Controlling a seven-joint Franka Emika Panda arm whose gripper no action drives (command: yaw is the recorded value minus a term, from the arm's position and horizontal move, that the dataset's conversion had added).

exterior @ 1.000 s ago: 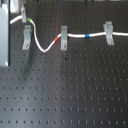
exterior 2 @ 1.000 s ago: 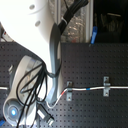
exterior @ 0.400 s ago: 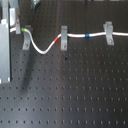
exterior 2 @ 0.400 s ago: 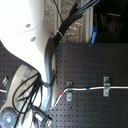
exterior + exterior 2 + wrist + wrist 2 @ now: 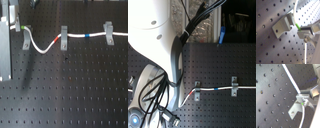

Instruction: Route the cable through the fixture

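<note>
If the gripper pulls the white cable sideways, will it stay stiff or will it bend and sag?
It will probably bend: in the first exterior view the cable droops in a loose loop between two fixtures, so it looks floppy. Past the middle fixture it runs straight, apparently held taut. It is thin, so likely light. The gripper seems closed on its green band.

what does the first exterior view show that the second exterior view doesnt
Only the first exterior view shows the leftmost fixture, the cable's green band beside it and the slack loop. Only the second exterior view shows the arm's white body and black hoses. Both show the cable running through two fixtures, with its red band and blue band.
</note>
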